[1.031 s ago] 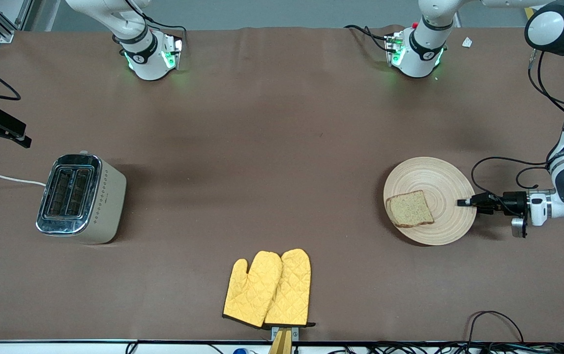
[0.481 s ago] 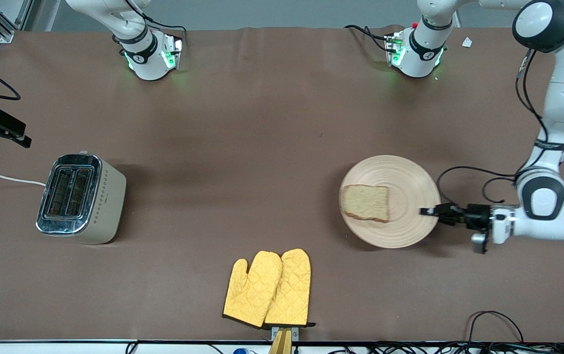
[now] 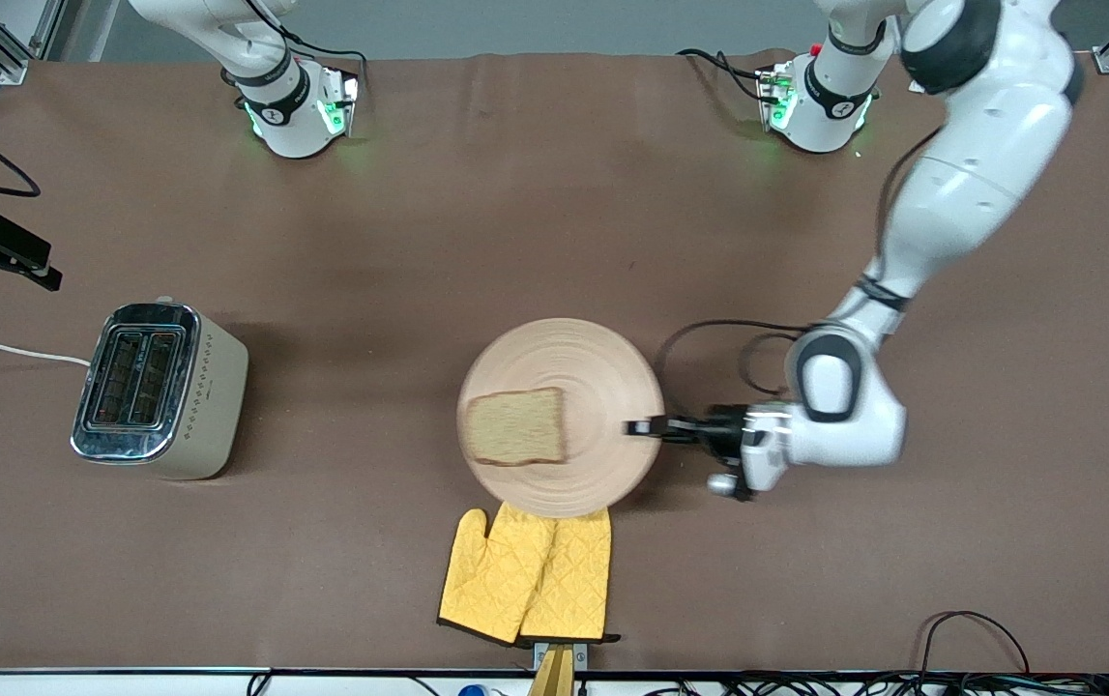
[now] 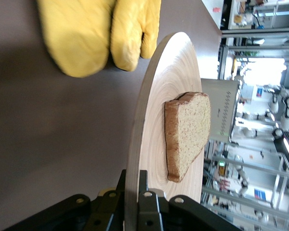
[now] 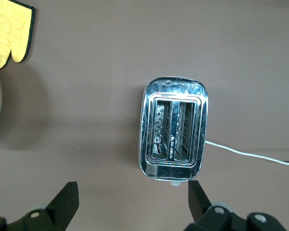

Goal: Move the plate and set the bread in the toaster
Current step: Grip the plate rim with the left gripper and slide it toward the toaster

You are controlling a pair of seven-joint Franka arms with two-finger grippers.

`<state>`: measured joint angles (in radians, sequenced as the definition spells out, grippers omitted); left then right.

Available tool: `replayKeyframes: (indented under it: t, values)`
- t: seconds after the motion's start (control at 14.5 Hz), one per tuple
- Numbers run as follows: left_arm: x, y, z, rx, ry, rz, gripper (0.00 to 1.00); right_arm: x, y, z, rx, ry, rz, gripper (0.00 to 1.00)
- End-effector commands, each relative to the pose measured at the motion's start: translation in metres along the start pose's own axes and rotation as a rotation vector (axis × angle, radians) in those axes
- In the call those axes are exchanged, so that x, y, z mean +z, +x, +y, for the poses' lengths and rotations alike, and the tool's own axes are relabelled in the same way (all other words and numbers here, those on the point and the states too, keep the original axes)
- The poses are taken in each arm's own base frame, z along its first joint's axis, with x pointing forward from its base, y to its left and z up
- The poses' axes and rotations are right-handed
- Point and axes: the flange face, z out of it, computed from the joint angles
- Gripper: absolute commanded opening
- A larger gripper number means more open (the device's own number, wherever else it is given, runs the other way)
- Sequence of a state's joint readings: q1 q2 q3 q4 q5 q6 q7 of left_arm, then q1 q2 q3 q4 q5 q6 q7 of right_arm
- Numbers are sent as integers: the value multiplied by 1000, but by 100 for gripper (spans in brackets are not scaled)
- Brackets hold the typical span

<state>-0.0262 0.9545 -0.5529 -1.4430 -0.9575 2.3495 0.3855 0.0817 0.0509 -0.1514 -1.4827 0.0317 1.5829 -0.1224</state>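
Firmly, left pincer (image 3: 646, 426) clamps the plate (image 3: 602, 382) rim, carrying bread (image 3: 515, 426).

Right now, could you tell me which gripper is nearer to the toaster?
The right gripper: it hangs open above the toaster. The left gripper is clamped on the wooden plate's rim, mid-table above the oven mitts.

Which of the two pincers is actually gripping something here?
The left pincer: it clamps the plate's rim, bread riding on it. The right pincer hangs open over the toaster, holding nothing.
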Motion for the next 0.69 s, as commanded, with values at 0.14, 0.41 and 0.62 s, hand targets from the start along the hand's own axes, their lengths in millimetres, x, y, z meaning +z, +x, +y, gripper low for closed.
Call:
replayKeyframes:
  t: [0.14,0.41,0.62]
  values:
    - [137,-62,30,-33,35,51,0,0,-3,1,7,16,-16,100]
    - [184,-90,43,32,72,71,5,0,-2,2,-7,10,-19,100]
    - [172,-82,44,29,73,88,100,5,-3,-5,-18,2,-40,100]
